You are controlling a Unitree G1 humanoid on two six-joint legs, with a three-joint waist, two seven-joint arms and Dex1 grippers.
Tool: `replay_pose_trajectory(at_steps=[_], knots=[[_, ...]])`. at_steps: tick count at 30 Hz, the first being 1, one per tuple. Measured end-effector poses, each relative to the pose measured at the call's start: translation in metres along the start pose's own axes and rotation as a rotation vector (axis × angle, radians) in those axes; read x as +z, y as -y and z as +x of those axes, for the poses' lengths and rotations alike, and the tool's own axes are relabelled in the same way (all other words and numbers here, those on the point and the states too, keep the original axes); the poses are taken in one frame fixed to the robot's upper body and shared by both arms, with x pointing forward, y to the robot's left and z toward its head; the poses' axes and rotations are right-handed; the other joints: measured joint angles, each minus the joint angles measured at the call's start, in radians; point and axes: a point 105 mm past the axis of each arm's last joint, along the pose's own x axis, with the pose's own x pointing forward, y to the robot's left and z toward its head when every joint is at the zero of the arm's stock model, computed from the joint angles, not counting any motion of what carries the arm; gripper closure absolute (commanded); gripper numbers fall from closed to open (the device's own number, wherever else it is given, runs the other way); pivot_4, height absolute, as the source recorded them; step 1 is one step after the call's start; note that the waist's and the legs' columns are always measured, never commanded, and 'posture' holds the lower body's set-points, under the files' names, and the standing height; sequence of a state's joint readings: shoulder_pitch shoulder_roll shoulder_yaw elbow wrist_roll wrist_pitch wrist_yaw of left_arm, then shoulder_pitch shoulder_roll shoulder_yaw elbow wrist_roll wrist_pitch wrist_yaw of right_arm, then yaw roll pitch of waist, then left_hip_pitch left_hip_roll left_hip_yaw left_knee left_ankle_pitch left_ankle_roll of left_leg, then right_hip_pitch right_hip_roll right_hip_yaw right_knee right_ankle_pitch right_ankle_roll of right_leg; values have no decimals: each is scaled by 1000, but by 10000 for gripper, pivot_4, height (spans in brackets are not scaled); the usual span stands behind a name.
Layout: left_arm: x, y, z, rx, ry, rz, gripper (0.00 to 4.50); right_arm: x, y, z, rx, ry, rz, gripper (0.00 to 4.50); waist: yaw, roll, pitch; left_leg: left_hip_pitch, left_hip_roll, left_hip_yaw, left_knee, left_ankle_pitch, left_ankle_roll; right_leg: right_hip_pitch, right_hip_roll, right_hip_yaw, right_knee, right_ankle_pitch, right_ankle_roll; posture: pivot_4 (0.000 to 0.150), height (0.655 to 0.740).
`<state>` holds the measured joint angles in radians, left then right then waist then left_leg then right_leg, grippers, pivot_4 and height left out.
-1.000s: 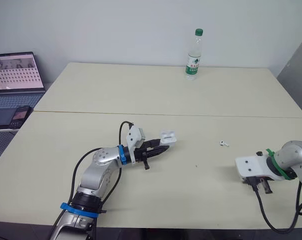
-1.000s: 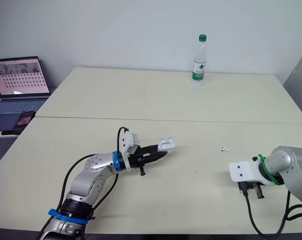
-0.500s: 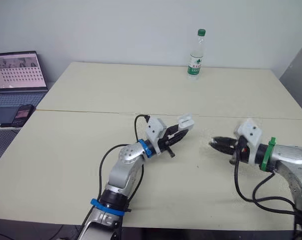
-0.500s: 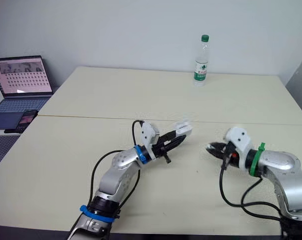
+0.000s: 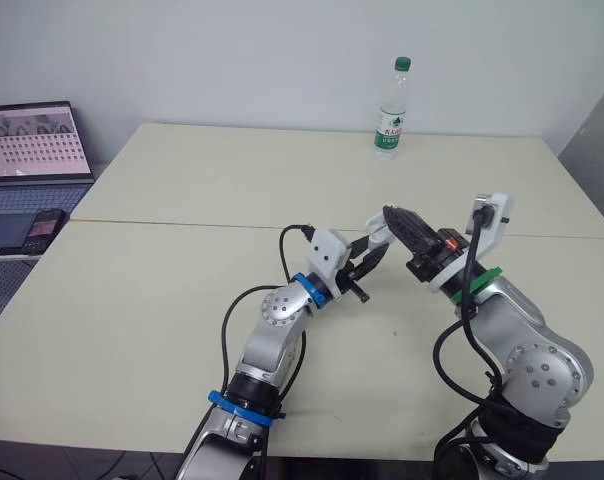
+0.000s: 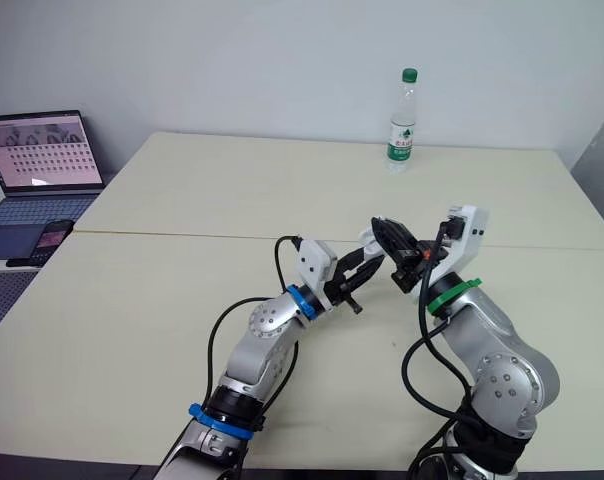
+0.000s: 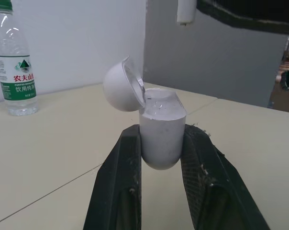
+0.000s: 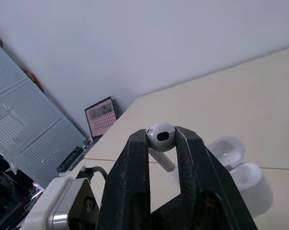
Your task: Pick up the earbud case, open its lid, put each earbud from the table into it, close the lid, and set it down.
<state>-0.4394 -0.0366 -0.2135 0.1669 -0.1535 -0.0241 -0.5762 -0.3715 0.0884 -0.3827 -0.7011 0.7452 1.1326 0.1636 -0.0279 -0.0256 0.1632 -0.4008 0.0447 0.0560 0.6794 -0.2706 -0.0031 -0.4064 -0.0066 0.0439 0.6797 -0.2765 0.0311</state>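
My left gripper (image 7: 161, 136) is shut on the white earbud case (image 7: 161, 143) and holds it upright above the table (image 5: 132, 300). The case's lid (image 7: 121, 86) is hinged open. My right gripper (image 8: 161, 139) is shut on a white earbud (image 8: 160, 135), its stem pointing down. In the left eye view the right gripper (image 5: 392, 216) hovers just over the open case (image 5: 376, 232), fingertips almost touching it. The left wrist view shows the earbud's stem (image 7: 185, 12) hanging a short way above the case mouth. The blurred case (image 8: 233, 160) lies just beyond the right gripper's fingers.
A water bottle (image 5: 389, 108) stands at the table's far edge. A laptop (image 5: 37, 150) and a phone (image 5: 44, 228) sit on a side surface at the far left. A seam crosses the table's middle.
The right arm swung in from the table's right side, an earbud already in its gripper, and lifted it over the case. The left arm raised the open case toward the centre.
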Motion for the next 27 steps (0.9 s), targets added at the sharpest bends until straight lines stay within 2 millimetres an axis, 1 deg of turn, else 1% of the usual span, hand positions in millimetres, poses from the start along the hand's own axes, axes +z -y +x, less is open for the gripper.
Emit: replay_pose_trajectory(at_steps=[6, 10, 13, 18, 24, 27], knots=[[3, 1, 2, -2, 13, 0, 37339, 1, 3, 0, -30, 25, 43, 41086, -3, 0, 0, 1, 1, 0, 0, 0, 0, 0, 2, 0, 0, 0, 0, 1500, 7362], [5, 1, 1, -1, 21, 2, 37339, -5, 8, 0, -46, 7, 66, 41086, -3, 0, 0, 0, 1, 0, -1, 0, 0, 0, 2, 0, 0, 0, 0, 1500, 7362], [5, 1, 1, 0, 23, 1, 37339, -5, 10, 1, -51, 6, 58, 41086, -3, 0, 0, 0, 1, 0, -1, 0, 0, 0, 2, 0, 0, 0, 0, 1500, 7362], [6, 2, -1, 3, 27, -2, 37339, -10, 14, 3, -61, -15, 50, 41086, -3, 0, 0, 0, 1, 0, -1, 0, 0, 0, 2, 0, 0, 0, 0, 1500, 7362], [6, 2, -2, 6, 21, -7, 37339, -16, 8, 7, -40, -30, 48, 41086, -3, 0, 0, 0, 1, 0, -1, 0, 0, 0, 2, 0, -1, 0, 0, 1500, 7362], [5, 1, -2, 8, 16, -10, 37339, -18, 9, 6, -45, -31, 42, 41086, -3, 0, 0, 0, 1, 0, -1, 0, 0, 0, 2, 0, -1, 0, 0, 1500, 7362]])
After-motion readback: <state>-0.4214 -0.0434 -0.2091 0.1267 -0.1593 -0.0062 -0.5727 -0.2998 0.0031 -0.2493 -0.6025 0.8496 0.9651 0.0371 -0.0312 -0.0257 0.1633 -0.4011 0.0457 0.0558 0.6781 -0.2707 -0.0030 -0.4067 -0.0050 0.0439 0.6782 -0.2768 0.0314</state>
